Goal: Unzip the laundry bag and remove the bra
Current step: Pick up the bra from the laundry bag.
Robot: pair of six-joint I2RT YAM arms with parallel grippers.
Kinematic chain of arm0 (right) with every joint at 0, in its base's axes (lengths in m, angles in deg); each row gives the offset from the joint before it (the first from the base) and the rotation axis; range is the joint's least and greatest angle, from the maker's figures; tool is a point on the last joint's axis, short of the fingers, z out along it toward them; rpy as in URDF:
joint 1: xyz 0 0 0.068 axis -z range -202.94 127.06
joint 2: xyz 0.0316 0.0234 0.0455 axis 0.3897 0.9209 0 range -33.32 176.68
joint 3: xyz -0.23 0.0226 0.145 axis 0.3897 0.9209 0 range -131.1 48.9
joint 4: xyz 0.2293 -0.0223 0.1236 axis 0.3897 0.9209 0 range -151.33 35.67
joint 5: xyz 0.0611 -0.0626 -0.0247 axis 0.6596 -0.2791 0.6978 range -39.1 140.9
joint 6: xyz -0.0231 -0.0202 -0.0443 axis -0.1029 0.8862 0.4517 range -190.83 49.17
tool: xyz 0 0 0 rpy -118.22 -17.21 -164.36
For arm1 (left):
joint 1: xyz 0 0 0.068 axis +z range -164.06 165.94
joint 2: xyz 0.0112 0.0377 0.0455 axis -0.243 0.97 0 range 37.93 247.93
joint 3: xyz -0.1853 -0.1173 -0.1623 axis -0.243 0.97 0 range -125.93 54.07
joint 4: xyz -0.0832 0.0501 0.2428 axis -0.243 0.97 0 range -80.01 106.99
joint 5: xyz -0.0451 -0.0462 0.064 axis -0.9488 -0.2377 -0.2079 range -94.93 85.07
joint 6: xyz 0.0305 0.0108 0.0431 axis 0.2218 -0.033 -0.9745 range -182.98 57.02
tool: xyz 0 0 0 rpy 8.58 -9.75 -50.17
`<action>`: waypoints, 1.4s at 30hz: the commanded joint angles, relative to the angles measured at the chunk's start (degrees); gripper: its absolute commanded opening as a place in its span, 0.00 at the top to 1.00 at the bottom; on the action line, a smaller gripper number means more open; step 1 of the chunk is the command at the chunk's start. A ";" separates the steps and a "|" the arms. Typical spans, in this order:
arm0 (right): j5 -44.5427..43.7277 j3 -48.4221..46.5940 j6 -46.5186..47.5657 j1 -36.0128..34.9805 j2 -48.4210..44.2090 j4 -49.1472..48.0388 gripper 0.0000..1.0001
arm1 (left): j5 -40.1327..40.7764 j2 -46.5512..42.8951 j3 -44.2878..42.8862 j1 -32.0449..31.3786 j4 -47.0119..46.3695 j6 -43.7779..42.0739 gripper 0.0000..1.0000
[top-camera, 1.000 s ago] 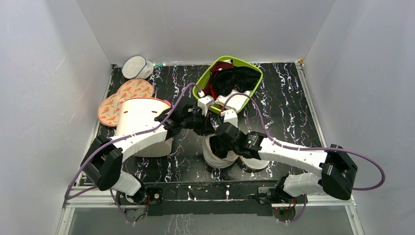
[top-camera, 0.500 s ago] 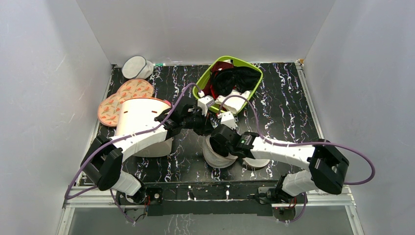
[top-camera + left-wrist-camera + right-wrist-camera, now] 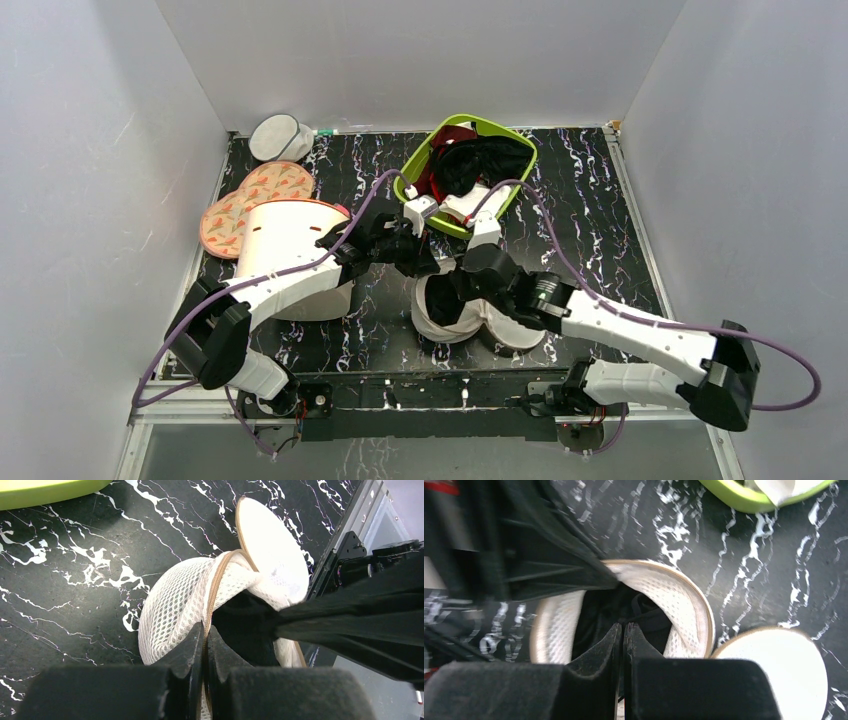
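Fishing-out stage: laundry bag [image 3: 440, 322] mid-table, unzipped, lid [image 3: 520, 332] flopped beside it. L gripper [image 3: 204, 645] pinched tight on zip rim [image 3: 212, 595]. R gripper [image 3: 623, 635] closed inside, tips in dark bra [image 3: 646, 616] fabric; caught or not, can't tell. Next: lift straight up w/ L anchoring bag.

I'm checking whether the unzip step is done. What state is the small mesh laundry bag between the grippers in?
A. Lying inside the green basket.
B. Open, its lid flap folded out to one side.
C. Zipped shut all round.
B: the laundry bag gapes open on dark contents, its round lid flap folded out beside it, while the left gripper pinches the zip rim.
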 commanded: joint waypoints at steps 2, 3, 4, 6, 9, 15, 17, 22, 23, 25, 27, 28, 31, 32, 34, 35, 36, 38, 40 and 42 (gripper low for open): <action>3.85 -0.56 -0.35 0.10 -5.06 -4.36 1.00 | -0.45 -2.48 -1.52 -0.19 0.70 -0.83 1.00; 3.88 -1.16 -0.52 0.07 -5.63 -3.59 1.00 | -0.28 -2.58 -1.59 -0.19 0.81 -0.98 0.99; 3.88 -1.91 -0.67 0.06 -6.12 -2.85 1.00 | -0.07 -2.74 -1.65 -0.12 0.99 -1.15 0.98; 4.55 -3.21 -0.66 0.06 -7.26 -2.15 1.00 | 0.40 -3.00 -1.81 -0.19 1.37 -1.44 0.96; 5.43 -5.56 -1.04 0.07 -8.94 -1.87 1.00 | 0.96 -3.52 -1.66 -0.18 1.46 -1.65 0.92; 8.30 -8.56 -3.40 0.06 -11.57 -4.63 1.00 | 1.25 -3.76 -1.79 -0.11 1.78 -1.85 0.90; 9.14 -9.78 -3.79 0.06 -12.00 -4.95 1.00 | 1.29 -3.96 -1.80 -0.19 1.86 -1.91 0.90; 8.97 -10.92 -2.38 0.08 -13.66 -5.54 1.00 | 2.50 -4.66 -1.79 -0.19 2.24 -1.68 0.98; 7.86 -9.60 -1.83 0.06 -13.94 -5.59 1.00 | 3.18 -4.91 -1.79 -0.14 2.42 -1.65 0.99; 6.15 -6.28 -3.14 0.33 -13.92 -5.03 1.00 | 4.17 -5.17 -1.85 -0.18 2.77 -1.78 1.00; 10.92 -4.69 -3.72 0.89 -12.94 -7.21 1.00 | 4.58 -5.09 -1.85 -0.14 3.05 -1.85 1.00; 13.84 -4.90 -4.04 0.93 -12.13 -8.50 1.00 | 4.84 -4.87 -1.98 -0.18 3.34 -1.83 1.00; 20.99 -8.33 -3.46 0.93 -10.22 -12.40 1.00 | 6.02 -3.77 -2.93 -0.18 4.79 -1.83 1.00; 22.49 -9.52 -3.15 0.93 -9.95 -13.42 1.00 | 6.73 -3.50 -3.17 -0.14 5.30 -1.75 1.00; 23.80 -11.96 -2.69 0.93 -9.78 -14.72 1.00 | 8.42 -3.38 -3.36 -0.19 5.99 -1.61 1.00; 23.68 -13.16 -2.52 0.98 -9.88 -14.63 1.00 | 9.38 -3.45 -3.30 -0.19 6.22 -1.44 1.00; 23.16 -14.15 -2.27 0.94 -10.05 -14.47 1.00 | 10.29 -3.56 -3.21 -0.19 6.40 -1.39 1.00; 21.12 -15.46 -2.10 0.93 -10.78 -13.96 1.00 | 12.41 -3.67 -3.26 -0.14 6.94 -1.10 1.00; 18.58 -15.66 -2.01 0.93 -12.29 -13.63 1.00 | 14.59 -3.48 -3.51 -0.17 7.98 -0.91 1.00; 15.98 -14.85 -1.89 0.93 -13.88 -13.54 1.00 | 16.41 -2.97 -4.05 -0.19 9.13 -0.78 1.00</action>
